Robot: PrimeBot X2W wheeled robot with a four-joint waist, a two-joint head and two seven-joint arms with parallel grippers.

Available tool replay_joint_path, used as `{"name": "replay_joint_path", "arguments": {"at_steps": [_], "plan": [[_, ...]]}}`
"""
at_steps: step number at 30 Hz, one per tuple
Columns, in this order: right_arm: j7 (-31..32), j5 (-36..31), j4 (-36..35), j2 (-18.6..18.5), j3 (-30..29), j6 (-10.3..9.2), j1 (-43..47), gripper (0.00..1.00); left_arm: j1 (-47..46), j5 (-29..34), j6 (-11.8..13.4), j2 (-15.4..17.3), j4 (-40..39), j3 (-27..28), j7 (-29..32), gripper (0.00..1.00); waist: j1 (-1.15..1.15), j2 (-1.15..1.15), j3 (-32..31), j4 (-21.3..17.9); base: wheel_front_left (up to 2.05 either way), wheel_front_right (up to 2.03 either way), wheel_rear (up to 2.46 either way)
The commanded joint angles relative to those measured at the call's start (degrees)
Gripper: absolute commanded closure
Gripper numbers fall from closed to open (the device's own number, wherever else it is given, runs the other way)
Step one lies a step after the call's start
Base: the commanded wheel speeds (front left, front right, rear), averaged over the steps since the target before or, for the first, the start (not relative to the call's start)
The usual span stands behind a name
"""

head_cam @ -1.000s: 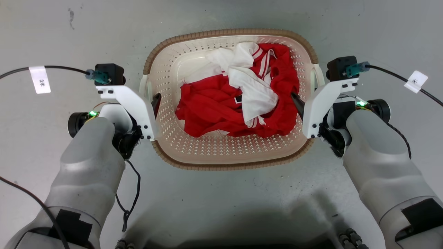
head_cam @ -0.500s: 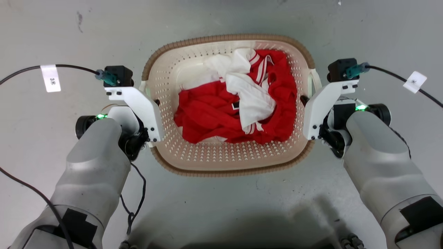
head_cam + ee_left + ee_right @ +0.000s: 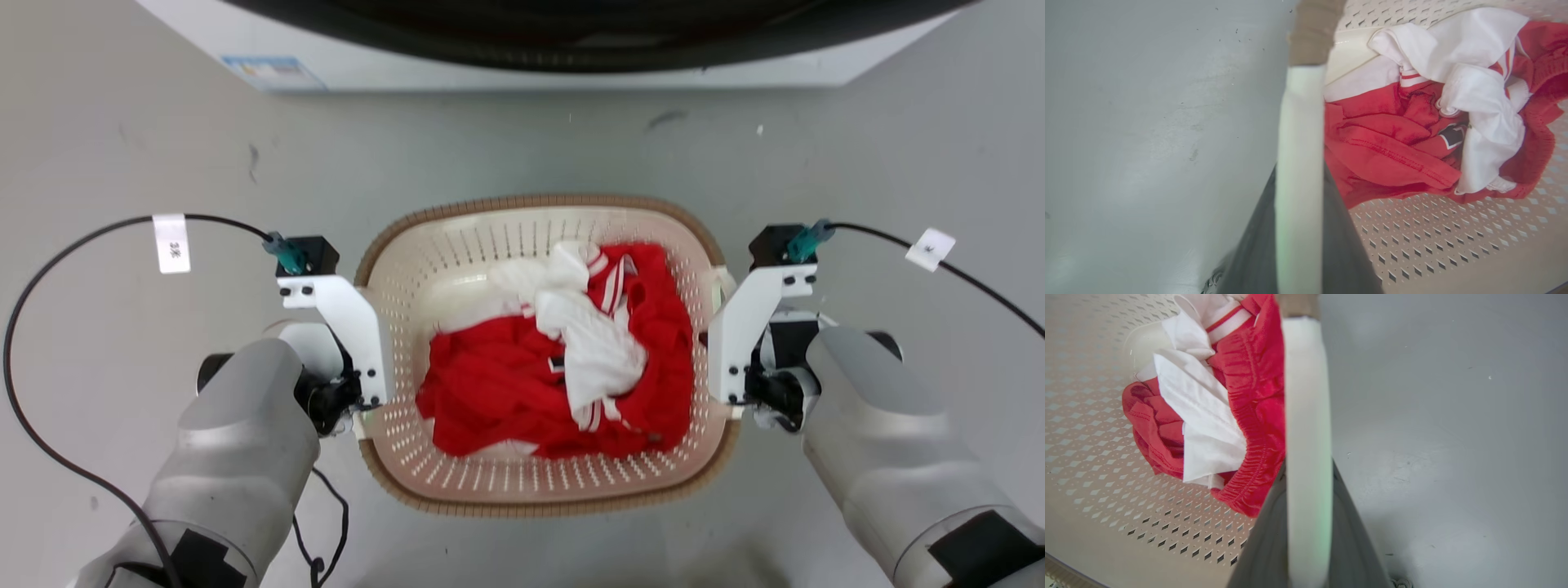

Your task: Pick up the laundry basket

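1. Nearest, a left forearm [image 3: 237,441] and a right forearm [image 3: 890,433], both pale, are seen reaching to the two sides of the laundry basket [image 3: 531,478].
2. The left gripper [image 3: 1299,192] is closed on the white left handle [image 3: 1300,122]. In the left wrist view a dark finger is pressed to each side of it.
3. The right gripper [image 3: 1308,486] is likewise clamped on the white right handle [image 3: 1304,375], which is gripped between its two dark fingers.
4. The laundry basket is held between the two grippers, in the middle of the scene above the grey floor [image 3: 522,139]. It is clear of the floor.
5. Inside it, red clothes [image 3: 498,392] are piled toward the right, and a crumpled white garment [image 3: 592,351] lies on top of them. The smooth bottom is left bare at the far left.
6. A black left cable [image 3: 82,245] and a black right cable [image 3: 980,282], each with a white tag, are led outward from the wrists.
7. Farthest, the white front of a washing machine [image 3: 367,69] is seen across the far edge, well apart from the basket.
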Motion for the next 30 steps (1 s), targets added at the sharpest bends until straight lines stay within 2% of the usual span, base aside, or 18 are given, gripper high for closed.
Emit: {"name": "replay_joint_path", "arguments": {"at_steps": [1, 21, 30], "plan": [[1.0, 1.0, -0.2, 1.1, 0.6, 0.68, 0.9, 1.0, 0.6, -0.6, -0.3, -1.1, -0.1, -0.5, 0.6, 1.0, 0.0, 0.0, -4.5, 0.0, 0.0, 0.0, 0.0], [18.0, 8.9, 1.6, 1.1, 3.3, 0.7, 4.4, 1.0, 4.3, -4.9, -0.3, -1.6, 3.8, -3.6, 12.3, 1.0, 0.0, 0.0, -23.3, -0.7, 0.0, 0.0, 0.0], [21.9, 10.4, 2.3, 1.0, 3.9, 0.7, 5.5, 1.0, 5.8, -5.3, -0.2, -1.9, 4.9, -4.2, 14.4, 1.0, 0.0, 0.0, -29.9, -0.4, 0.0, 0.0, 0.0]]}}
